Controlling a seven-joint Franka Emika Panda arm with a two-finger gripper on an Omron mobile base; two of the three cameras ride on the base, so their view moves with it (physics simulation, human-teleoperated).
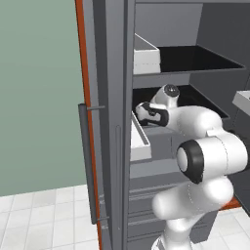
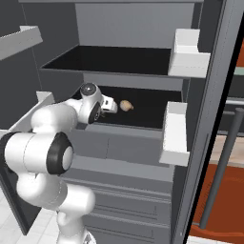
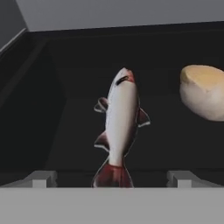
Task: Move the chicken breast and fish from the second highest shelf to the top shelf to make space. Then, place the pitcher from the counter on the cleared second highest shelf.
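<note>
Barely started tbh. Fish (image 3: 120, 127) and chicken breast (image 3: 204, 92) both lying on the second highest shelf (image 2: 143, 119), chicken just right of fish. Top shelf (image 2: 119, 61) bare. Pincer (image 3: 112, 178) spread wide, lined up w/ fish tail, gripping nothing yet. Pitcher step still to do.

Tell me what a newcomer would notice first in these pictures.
First the fish, lying on the black second highest shelf straight ahead of the open hand. Next the pale chicken breast beside it on that shelf. Then the white arm reaching into the open fridge.
</note>
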